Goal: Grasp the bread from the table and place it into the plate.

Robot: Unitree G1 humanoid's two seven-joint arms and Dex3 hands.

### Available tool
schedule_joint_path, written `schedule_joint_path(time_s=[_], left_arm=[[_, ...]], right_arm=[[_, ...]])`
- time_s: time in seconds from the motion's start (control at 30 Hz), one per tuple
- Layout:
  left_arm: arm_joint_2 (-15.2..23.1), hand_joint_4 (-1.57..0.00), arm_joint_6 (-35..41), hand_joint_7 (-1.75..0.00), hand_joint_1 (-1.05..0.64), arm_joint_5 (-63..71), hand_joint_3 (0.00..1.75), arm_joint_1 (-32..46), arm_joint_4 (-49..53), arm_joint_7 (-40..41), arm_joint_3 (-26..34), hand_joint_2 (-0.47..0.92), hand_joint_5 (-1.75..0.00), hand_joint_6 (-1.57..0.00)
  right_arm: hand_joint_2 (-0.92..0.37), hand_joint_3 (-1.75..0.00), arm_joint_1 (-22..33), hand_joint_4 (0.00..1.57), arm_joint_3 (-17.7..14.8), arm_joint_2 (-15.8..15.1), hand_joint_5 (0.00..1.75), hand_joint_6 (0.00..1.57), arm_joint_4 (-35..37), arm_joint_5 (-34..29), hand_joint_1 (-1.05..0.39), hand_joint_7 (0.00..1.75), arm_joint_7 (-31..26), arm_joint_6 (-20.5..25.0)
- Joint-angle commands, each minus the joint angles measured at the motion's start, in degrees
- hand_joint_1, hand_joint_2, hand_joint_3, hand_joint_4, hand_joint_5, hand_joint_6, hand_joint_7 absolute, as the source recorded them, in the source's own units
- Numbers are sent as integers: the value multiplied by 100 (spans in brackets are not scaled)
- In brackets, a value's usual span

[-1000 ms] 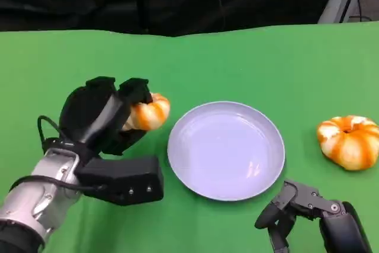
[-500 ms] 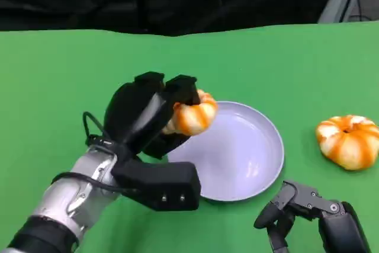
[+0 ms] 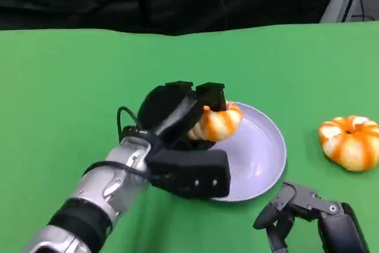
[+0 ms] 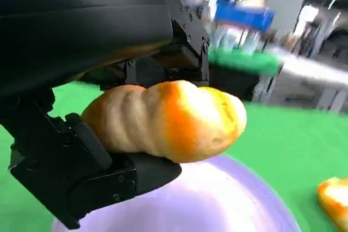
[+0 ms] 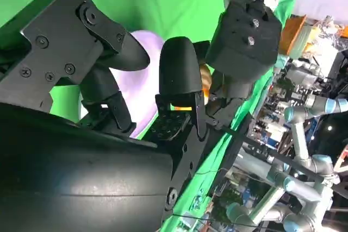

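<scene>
I see my left hand holding the bread in its fingers, over the plate's near-left rim, above its open bowl. My right hand hovers empty above the desk, fingers loosely apart, just outside the rim.

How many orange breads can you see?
2. One bread is held by the left hand over the plate. The other bread lies on the green table, right of the plate.
</scene>
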Motion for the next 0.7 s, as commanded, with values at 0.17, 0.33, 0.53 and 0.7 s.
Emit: schedule_joint_path(time_s=[0.17,0.33,0.53,0.7], left_arm=[[194,-4,664,-1,-66,-14,27,16,-585,-1411,-209,92,-33,-18],[352,0,876,0,-82,-69,38,43,-908,-2099,-260,92,-2,-1],[527,0,877,0,-87,-141,42,124,-1242,-2335,-203,92,0,0],[549,0,904,0,-87,-173,42,128,-1279,-2349,-229,92,0,0]], right_arm=[[-30,-133,44,84,-23,-8,168,86,-43,21,-1,126,-30,38],[-30,-134,28,83,-33,-34,166,86,-36,30,1,126,-10,18],[-30,-134,-4,83,-37,-33,167,86,-3,47,0,126,-11,6],[-30,-134,-5,84,-36,-34,166,86,-3,48,0,126,-12,6]])
